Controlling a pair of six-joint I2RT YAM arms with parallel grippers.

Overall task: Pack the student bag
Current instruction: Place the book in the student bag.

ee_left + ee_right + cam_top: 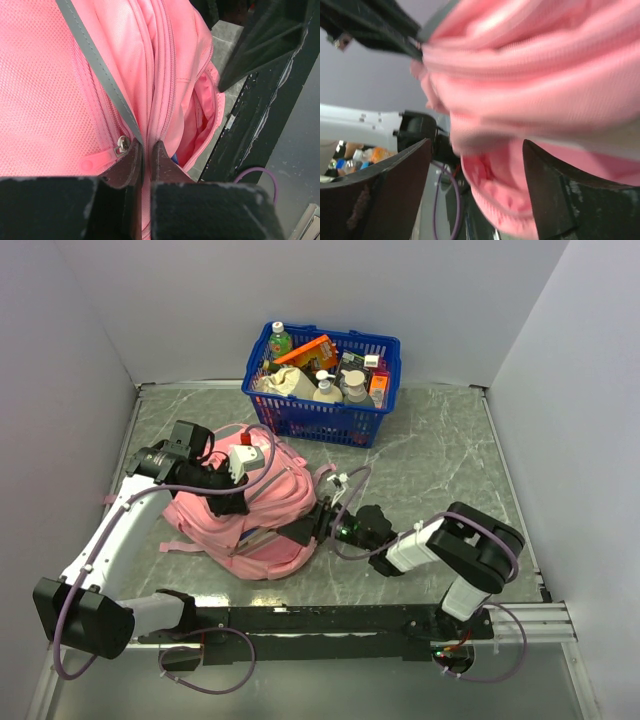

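Tabletop (450,460), grey marbled, between white walls (330,290), bears soft pink fabric backpack (285,495); left gripper (146,151) pinches it, right gripper (476,145) gapes.

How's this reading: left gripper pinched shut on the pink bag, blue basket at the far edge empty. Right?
Not quite: the top external view shows the blue basket holding bottles and an orange packet, not empty. The left gripper is indeed shut on the student bag.

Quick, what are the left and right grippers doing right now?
Left gripper: shut on the grey trim of the bag.
Right gripper: open, bag fabric in the gap.
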